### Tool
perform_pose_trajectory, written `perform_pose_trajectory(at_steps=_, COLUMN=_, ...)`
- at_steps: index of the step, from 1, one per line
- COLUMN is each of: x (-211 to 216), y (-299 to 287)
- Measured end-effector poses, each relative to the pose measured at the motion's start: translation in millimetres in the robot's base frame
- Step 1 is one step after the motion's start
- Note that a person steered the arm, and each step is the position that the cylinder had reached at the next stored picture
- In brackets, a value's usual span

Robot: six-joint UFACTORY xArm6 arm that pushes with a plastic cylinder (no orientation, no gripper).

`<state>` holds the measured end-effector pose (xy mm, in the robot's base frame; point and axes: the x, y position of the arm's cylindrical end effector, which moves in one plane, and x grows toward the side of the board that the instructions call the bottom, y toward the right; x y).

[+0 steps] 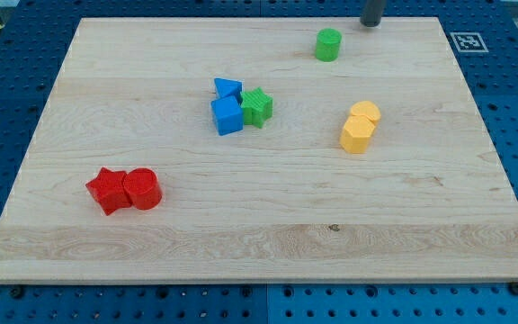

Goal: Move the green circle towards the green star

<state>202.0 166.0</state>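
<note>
The green circle stands near the view's top, right of centre, on the wooden board. The green star lies lower and to the left of it, touching a blue cube and next to a blue triangle. My tip is at the board's top edge, up and to the right of the green circle, a short gap away from it. The rod runs out of the view's top.
Two yellow blocks sit together at the view's right of centre. A red star and a red cylinder touch at the lower left. A black and white marker is at the board's top right corner.
</note>
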Motion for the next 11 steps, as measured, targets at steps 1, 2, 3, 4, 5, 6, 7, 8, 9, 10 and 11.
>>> perform_pose_trajectory(at_steps=1, x=-3.0, y=-27.1)
perform_pose_trajectory(at_steps=2, x=-2.9, y=-59.7)
perform_pose_trajectory(at_steps=3, x=13.2, y=-65.1)
perform_pose_trajectory(at_steps=4, x=19.0, y=-59.2)
perform_pose_trajectory(at_steps=5, x=33.3, y=-59.4)
perform_pose_trajectory(at_steps=6, x=37.1, y=-58.5)
perform_pose_trajectory(at_steps=7, x=47.3, y=-53.7)
perform_pose_trajectory(at_steps=8, x=53.8, y=-53.7)
perform_pose_trajectory(at_steps=9, x=62.4, y=-36.1)
perform_pose_trajectory(at_steps=10, x=62.6, y=-25.8)
perform_pose_trajectory(at_steps=11, x=66.9, y=-33.1)
